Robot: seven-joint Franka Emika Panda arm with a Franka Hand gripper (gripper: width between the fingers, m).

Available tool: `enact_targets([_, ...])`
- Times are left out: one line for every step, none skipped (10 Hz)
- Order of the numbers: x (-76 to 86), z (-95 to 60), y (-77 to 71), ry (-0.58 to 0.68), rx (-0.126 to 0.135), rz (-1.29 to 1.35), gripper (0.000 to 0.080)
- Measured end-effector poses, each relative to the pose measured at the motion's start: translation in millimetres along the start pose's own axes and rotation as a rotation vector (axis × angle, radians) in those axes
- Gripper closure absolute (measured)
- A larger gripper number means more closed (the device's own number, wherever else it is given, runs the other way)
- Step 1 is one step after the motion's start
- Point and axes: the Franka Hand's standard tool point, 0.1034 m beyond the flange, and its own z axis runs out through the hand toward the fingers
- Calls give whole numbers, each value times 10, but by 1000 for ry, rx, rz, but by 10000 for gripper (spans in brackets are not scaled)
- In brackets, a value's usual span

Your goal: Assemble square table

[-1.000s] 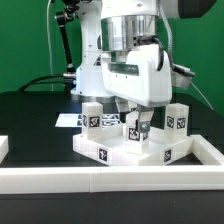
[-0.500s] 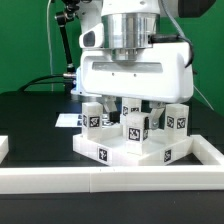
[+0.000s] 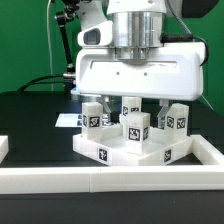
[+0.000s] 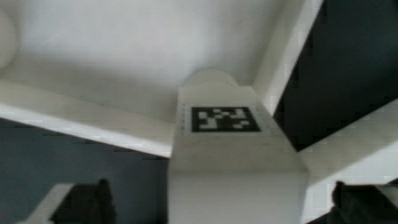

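The white square table slab [image 3: 120,150] lies flat with tags on its front edge. Four white tagged legs stand on it: one at the exterior view's left [image 3: 92,117], one in the middle back, one in the middle front [image 3: 136,130], and one at the right [image 3: 177,120]. My gripper [image 3: 133,103] hangs broadside just above a middle leg, open. In the wrist view that leg [image 4: 228,150] stands upright between my fingertips [image 4: 80,205], with a gap on each side, over the slab's raised rim [image 4: 107,95]. My gripper [image 4: 222,205] holds nothing.
A long white rail [image 3: 110,181] borders the black surface in front of the slab and turns up at the exterior view's right [image 3: 212,150]. The marker board [image 3: 68,120] lies behind the slab at the left. A white piece [image 3: 3,148] shows at the left edge.
My gripper has stayed open over a middle leg and turned broadside to the camera. The leg stays upright on the slab.
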Motion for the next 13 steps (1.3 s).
enact_targets([1, 1, 2, 0, 0, 0, 327])
enact_targets([3, 4, 8, 0, -1, 1, 462])
enact_targets([5, 4, 10, 0, -1, 2, 462])
enact_targets([5, 4, 11, 0, -1, 9, 511])
enact_targets([5, 5, 11, 0, -1, 37, 511])
enact_targets([6, 5, 13, 0, -1, 37, 511])
enact_targets([6, 6, 13, 0, 0, 112, 511])
enact_targets([5, 7, 13, 0, -1, 201, 511])
enact_targets([4, 8, 13, 0, -1, 273, 511])
enact_targets([3, 10, 13, -1, 0, 351, 510])
enact_targets([0, 12, 16, -2, 0, 439, 509])
enact_targets([-17, 15, -7, -2, -1, 562, 509])
enact_targets([-41, 18, -36, -3, -1, 667, 509])
